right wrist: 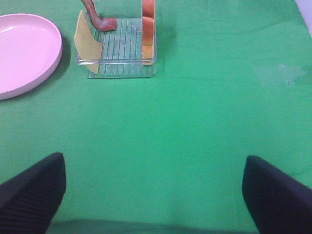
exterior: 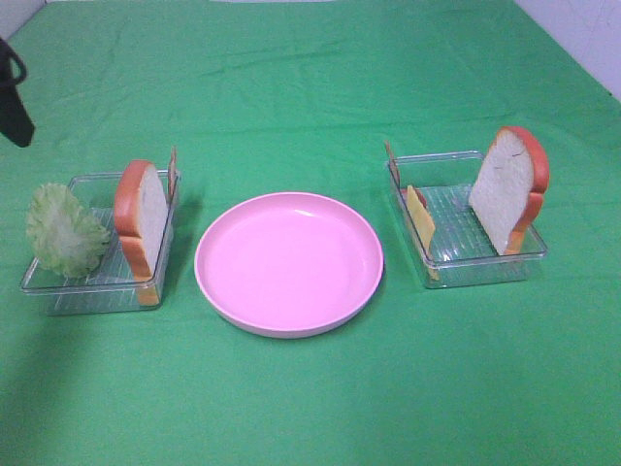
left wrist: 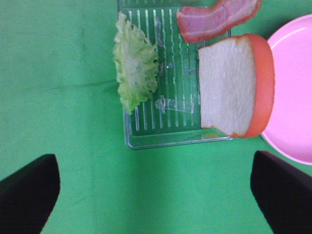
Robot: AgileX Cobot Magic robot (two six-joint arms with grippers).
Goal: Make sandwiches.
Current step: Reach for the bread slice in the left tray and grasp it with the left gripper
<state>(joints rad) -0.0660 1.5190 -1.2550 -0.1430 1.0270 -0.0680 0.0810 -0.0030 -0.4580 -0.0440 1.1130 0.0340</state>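
Plastic tray (left wrist: 175,140) ahead of your spread, empty left gripper (left wrist: 155,185) may skid if you clip the bread slice (left wrist: 226,87).

Pink plate (exterior: 289,260), left tray (exterior: 87,296), right tray (exterior: 475,264)

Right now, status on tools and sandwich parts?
Left tool, right tool open, empty. Left bread slice, right bread slice, lettuce, bacon, cheese unassembled in trays. Pink plate bare. Nothing in the way.
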